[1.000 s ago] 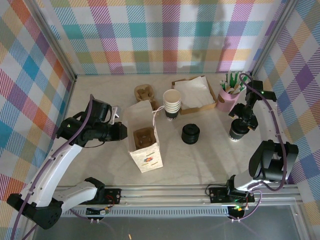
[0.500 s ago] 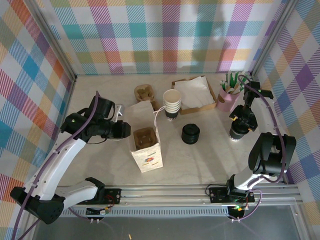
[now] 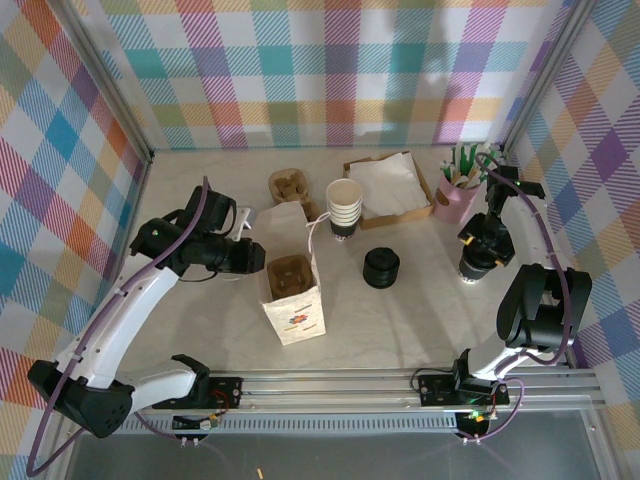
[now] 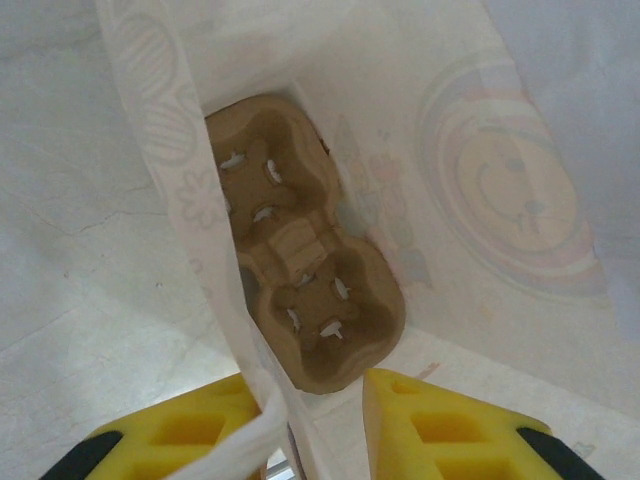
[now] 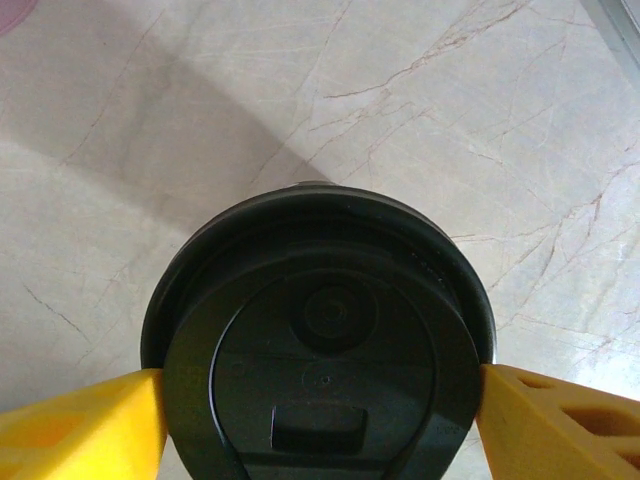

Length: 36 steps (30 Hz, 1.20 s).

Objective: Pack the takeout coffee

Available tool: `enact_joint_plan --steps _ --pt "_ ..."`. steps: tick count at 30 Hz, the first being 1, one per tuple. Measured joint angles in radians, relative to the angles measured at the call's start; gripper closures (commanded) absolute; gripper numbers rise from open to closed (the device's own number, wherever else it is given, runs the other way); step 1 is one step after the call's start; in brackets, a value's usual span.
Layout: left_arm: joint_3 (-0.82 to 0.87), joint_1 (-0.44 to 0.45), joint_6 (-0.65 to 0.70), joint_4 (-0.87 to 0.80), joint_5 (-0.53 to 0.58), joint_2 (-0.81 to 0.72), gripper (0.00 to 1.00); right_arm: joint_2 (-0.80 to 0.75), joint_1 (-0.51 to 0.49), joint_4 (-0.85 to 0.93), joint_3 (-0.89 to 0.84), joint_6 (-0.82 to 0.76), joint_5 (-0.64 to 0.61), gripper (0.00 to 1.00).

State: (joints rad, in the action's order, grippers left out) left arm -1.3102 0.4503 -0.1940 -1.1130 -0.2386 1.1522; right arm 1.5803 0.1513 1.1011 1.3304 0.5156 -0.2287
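Takeout coffee upright, lid up, right fingers pressed on its sides, left fingers slightly apart astride bag rim

Fig.: view down into open white paper bag. Brown 2-well pulp cup carrier lies on bag btm. Bag's near wall runs btwn yellow fingers of left gripper, grip unclear. Faint smiley print on rt wall.

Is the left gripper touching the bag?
Touching. In the left wrist view the wall of the bag runs between the fingers of the left gripper, and its edge lies folded over one finger.
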Motion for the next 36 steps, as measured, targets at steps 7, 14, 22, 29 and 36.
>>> enact_joint_plan --steps 7,14,22,29,36 --pt "-0.006 0.0 0.032 -0.002 0.0 0.009 0.72 -0.008 0.0 0.019 -0.002 -0.003 -0.005 0.21" --pt "-0.011 0.0 0.034 0.0 -0.006 0.014 0.72 -0.026 0.0 0.008 -0.042 -0.007 0.027 0.21" --pt "-0.011 0.0 0.034 -0.001 -0.007 0.01 0.73 -0.043 0.0 -0.01 -0.06 -0.039 0.045 0.31" --pt "-0.011 0.0 0.03 -0.003 0.0 -0.004 0.74 -0.098 -0.002 -0.008 -0.105 -0.106 0.115 0.35" --pt "-0.006 0.0 0.016 0.01 0.021 -0.022 0.76 -0.183 -0.141 0.007 -0.161 -0.132 0.15 0.36"
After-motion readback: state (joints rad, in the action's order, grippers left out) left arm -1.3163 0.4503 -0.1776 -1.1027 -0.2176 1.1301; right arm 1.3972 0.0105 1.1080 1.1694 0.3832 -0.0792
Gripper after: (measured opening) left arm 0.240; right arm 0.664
